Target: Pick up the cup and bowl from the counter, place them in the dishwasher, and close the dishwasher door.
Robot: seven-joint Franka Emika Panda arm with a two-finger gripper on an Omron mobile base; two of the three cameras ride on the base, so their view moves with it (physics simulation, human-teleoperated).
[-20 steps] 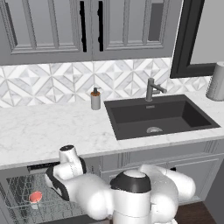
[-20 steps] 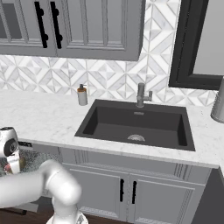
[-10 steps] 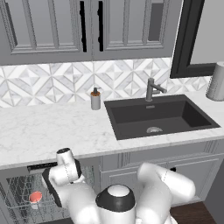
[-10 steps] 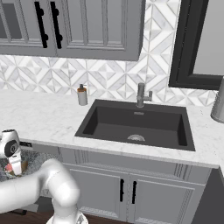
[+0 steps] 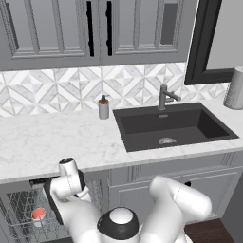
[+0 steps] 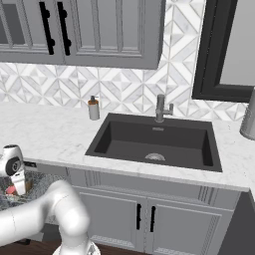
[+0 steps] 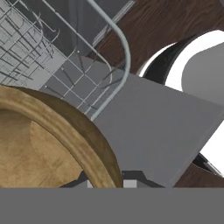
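Wood-brown bowl with the golden inside is sitting right up against my hand camera, and the gripper is pinching its rim, jaws nearly closed on it. I'm holding it low over the wire rack of the dishwasher, with the flat grey dishwasher door lying open underneath and dark wood floor showing past it.

From the left base camera I'm seeing the cup already sitting in the rack, red inside facing up, a bit to the left of my arm's wrist. From the right base camera it's just a red speck at the far left, beside the wrist. The bowl itself is hiding behind the arm in both base views, so I can't tell exactly how close it's sitting to the cup.

Above all that, the counter is running left to right in white marble, with the dark sink set into it and the faucet behind. Soap dispenser is standing just left of the sink near the tiled wall. Grey cabinets are hanging overhead, and a grey canister is standing at the far right end.
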